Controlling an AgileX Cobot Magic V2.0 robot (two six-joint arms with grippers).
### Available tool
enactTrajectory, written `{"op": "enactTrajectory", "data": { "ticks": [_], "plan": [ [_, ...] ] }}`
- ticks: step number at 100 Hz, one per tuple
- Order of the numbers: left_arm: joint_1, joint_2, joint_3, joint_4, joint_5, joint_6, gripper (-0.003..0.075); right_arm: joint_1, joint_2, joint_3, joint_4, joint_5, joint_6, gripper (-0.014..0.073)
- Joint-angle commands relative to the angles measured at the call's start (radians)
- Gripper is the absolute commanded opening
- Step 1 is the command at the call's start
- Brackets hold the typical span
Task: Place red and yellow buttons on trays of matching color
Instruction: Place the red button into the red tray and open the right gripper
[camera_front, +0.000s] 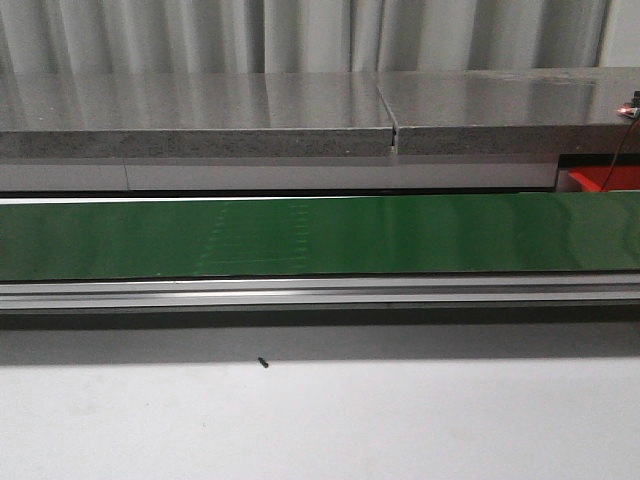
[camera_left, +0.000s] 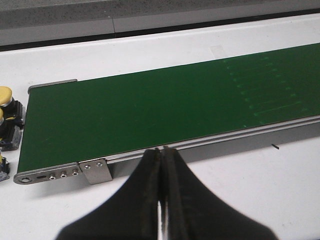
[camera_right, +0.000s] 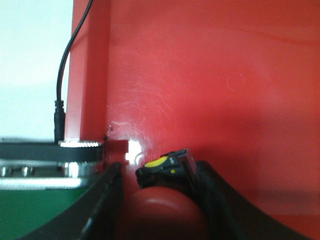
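Currently the step in hand looks like placing the red domed push-button (camera_right: 161, 212) over the glossy red plastic tray (camera_right: 225, 75). In the right wrist view the right gripper (camera_right: 157, 200) has its black fingers (camera_right: 107, 200) apart around the red cap, seemingly clamped on it; the button's black block body with a yellow mark sits just beyond. The next move is judged to be a lowering and release onto the tray floor. In the left wrist view the left gripper (camera_left: 161, 170) has its fingers pressed together, nothing held, above the white table near the long green conveyor belt (camera_left: 150, 110). Yellow-capped buttons (camera_left: 5, 95) lie beside the belt's end.
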Motion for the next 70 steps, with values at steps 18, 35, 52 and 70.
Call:
{"op": "enactTrajectory", "data": {
  "ticks": [18, 35, 52, 70],
  "plan": [
    [-0.007, 0.004, -0.026, -0.018, -0.072, -0.004, -0.0020, -0.007, 0.010, -0.032, 0.059, -0.089, -0.004, 0.0142],
    [-0.007, 0.004, -0.026, -0.018, -0.072, -0.004, -0.0020, -0.007, 0.031, -0.032, 0.063, -0.077, -0.004, 0.0155],
    [-0.007, 0.004, -0.026, -0.018, -0.072, -0.004, -0.0020, -0.007, 0.028, -0.032, 0.097, -0.067, -0.004, 0.0500],
    [-0.007, 0.004, -0.026, -0.018, -0.072, -0.004, -0.0020, -0.007, -0.018, -0.032, 0.112, -0.059, -0.004, 0.0629]
  ]
}}
